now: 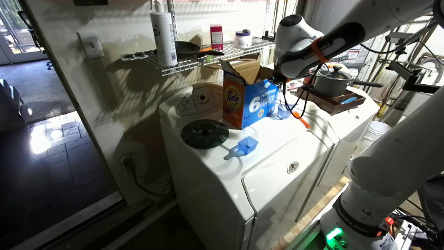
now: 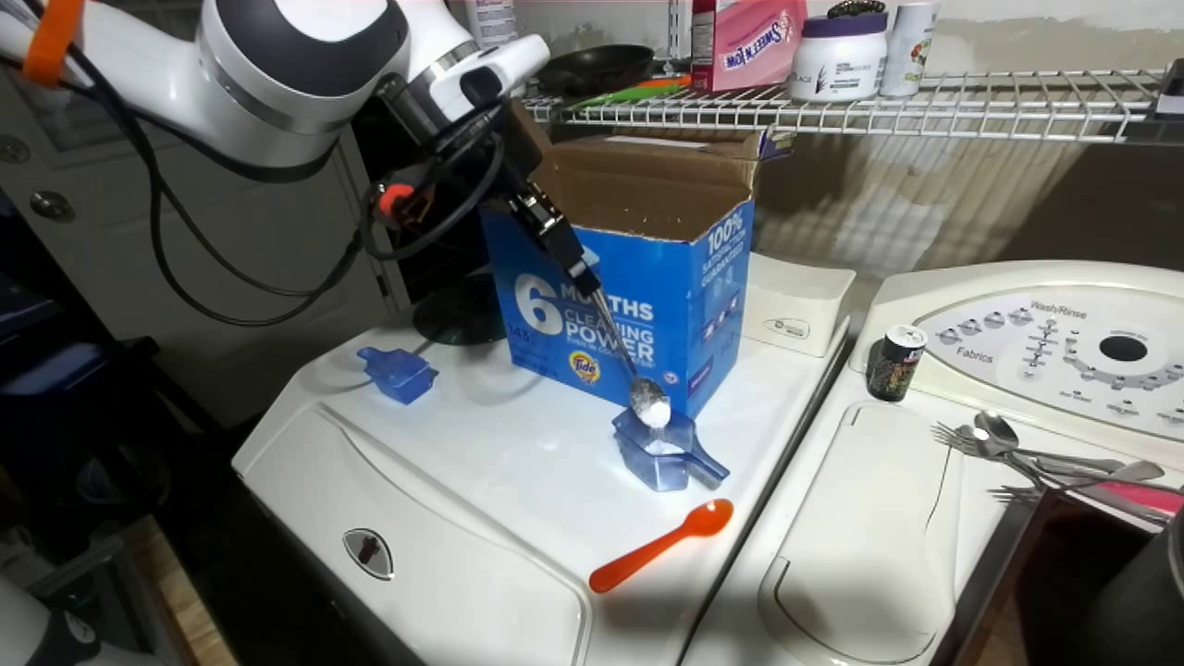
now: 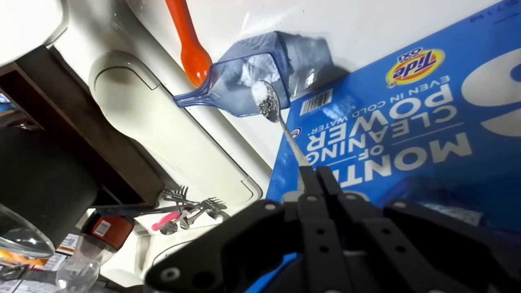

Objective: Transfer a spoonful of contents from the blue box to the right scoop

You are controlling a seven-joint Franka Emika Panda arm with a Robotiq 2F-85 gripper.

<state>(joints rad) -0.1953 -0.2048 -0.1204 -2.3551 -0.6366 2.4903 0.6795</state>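
The blue box point(image 2: 712, 319) stands open-topped on the white washer, its blue front also showing in the wrist view point(image 3: 407, 122). The right scoop point(image 2: 661, 458), pale translucent blue, sits against the foot of its front, handle pointing away. It holds some white powder and also shows in the wrist view point(image 3: 232, 87) and in an exterior view point(image 1: 282, 113). My gripper point(image 3: 319, 171) is shut on a metal spoon point(image 3: 268, 101) and angles down in front of the box point(image 2: 581, 277). The spoon's bowl point(image 2: 649, 402), with white powder on it, points down over the scoop's opening. Contact with its rim is unclear.
A deeper blue scoop point(image 2: 400, 375) and a dark green disc point(image 1: 204, 133) lie on the same top. An orange spoon point(image 2: 661, 546) lies near the right scoop. A wire shelf point(image 2: 971, 106) overhangs behind. Cutlery point(image 2: 1027, 453) and a small black can point(image 2: 895, 365) are on the neighbouring machine.
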